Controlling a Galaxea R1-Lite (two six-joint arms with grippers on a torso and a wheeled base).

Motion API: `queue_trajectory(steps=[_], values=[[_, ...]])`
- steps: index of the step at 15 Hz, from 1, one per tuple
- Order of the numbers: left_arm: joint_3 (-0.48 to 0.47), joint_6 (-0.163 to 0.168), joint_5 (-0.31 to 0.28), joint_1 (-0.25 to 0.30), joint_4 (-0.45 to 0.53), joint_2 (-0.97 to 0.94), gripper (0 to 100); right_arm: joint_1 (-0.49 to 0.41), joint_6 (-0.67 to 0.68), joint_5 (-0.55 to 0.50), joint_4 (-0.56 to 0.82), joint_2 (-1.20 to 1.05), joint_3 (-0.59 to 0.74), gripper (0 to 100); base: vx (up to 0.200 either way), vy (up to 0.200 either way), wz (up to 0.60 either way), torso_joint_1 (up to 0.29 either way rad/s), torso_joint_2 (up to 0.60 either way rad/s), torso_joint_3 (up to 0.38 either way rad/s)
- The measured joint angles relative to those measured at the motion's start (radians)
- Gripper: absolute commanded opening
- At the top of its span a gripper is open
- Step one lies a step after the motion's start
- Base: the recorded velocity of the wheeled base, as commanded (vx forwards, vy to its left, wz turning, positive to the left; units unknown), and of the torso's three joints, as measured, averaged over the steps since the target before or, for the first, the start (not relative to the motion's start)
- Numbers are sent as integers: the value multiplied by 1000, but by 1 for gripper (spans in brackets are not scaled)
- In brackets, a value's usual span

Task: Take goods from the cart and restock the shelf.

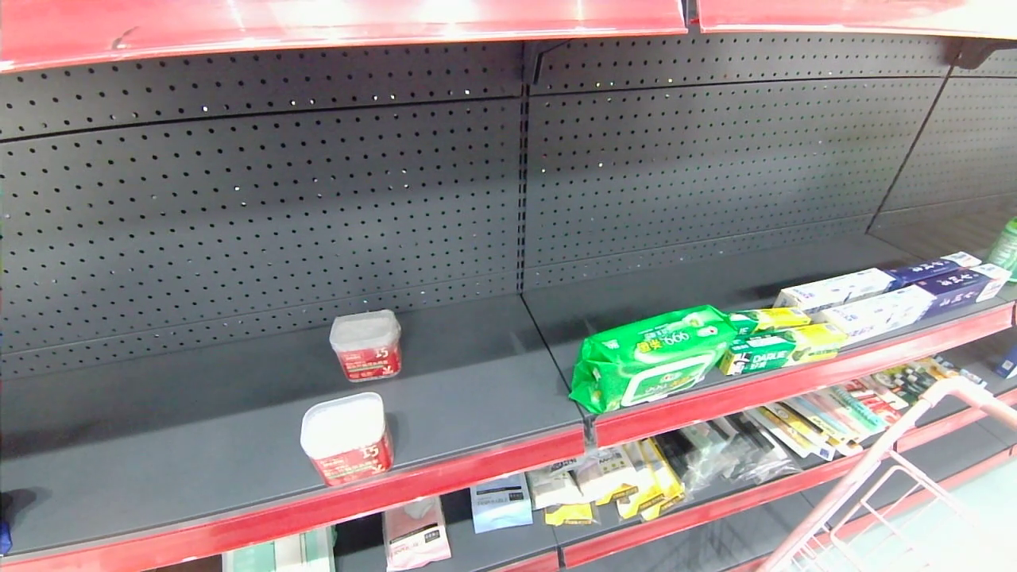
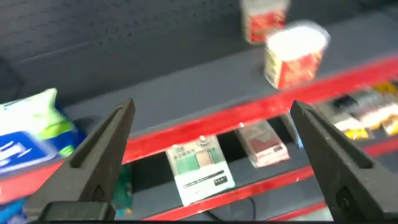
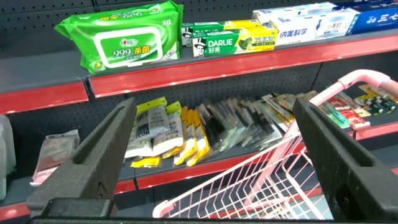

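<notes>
Two white tubs with red labels stand on the grey shelf [image 1: 477, 381]: one near the front edge [image 1: 346, 438], one behind it [image 1: 366, 345]. The front tub [image 2: 295, 56] and the rear tub [image 2: 263, 18] also show past my left gripper [image 2: 211, 134], which is open and holds nothing. A green wet-wipe pack [image 1: 655, 357] lies to the right, beside green toothpaste boxes [image 1: 783, 342]. My right gripper [image 3: 214, 134] is open and empty, above the pink cart [image 3: 267, 180], facing the wipe pack [image 3: 124, 34] and toothpaste boxes [image 3: 227, 38].
White and blue toothpaste boxes [image 1: 890, 298] line the shelf's right end. The lower shelf holds packets and toothbrush packs [image 1: 628, 477]. The pink cart's rim [image 1: 898, 469] stands at the lower right. A red shelf edge [image 1: 342, 24] hangs overhead. The shelf's left part holds a blue pack at the far end.
</notes>
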Motion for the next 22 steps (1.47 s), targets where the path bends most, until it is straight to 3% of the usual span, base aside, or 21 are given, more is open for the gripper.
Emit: queue_trajectory(steps=[3, 6, 13, 17, 22], values=[[-87, -50, 26, 0, -45, 318, 100, 0, 0, 0, 0, 0, 0, 100, 0, 0, 0, 0, 0, 0], [-153, -72, 45, -73, -80, 629, 100, 0, 0, 0, 0, 0, 0, 100, 0, 0, 0, 0, 0, 0], [-252, -82, 54, -170, -103, 1073, 100, 0, 0, 0, 0, 0, 0, 100, 0, 0, 0, 0, 0, 0], [-330, -82, 57, -170, -99, 1177, 100, 0, 0, 0, 0, 0, 0, 100, 0, 0, 0, 0, 0, 0], [-357, -82, 96, -110, -97, 1249, 100, 0, 0, 0, 0, 0, 0, 100, 0, 0, 0, 0, 0, 0]])
